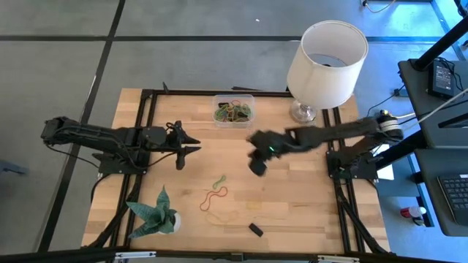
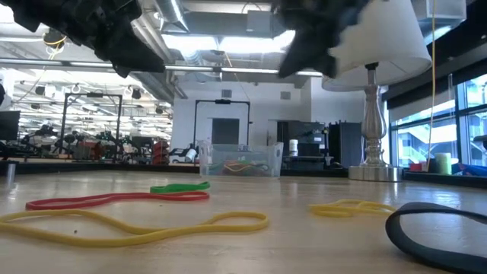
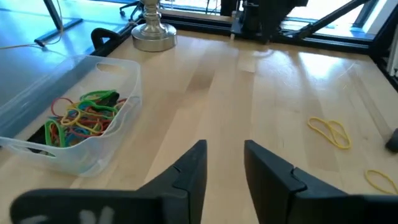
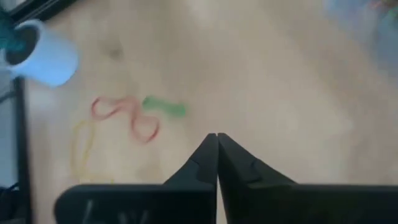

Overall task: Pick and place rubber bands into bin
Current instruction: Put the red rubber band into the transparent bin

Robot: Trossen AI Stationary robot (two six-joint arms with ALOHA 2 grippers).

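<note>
The clear bin [image 1: 234, 111] stands near the table's far edge with several coloured rubber bands inside [image 3: 84, 115]. On the wood toward the near edge lie loose bands: green [image 1: 219, 180], red [image 1: 214, 197], yellow and black [image 1: 221, 216]; the right wrist view shows green [image 4: 165, 107] and red [image 4: 124, 115] too. My right gripper [image 1: 256, 164] hangs shut [image 4: 216, 138] over the table's middle, between the bin and these bands, above the wood. My left gripper [image 1: 189, 150] waits open [image 3: 224, 163] at the left, left of the bin.
A white lampshade [image 1: 327, 51] on a metal base [image 3: 152, 32] stands right of the bin. A potted plant [image 1: 157, 213] sits at the near left corner and a black rubber band near the near edge. More yellow bands [image 3: 329, 132] lie on the wood.
</note>
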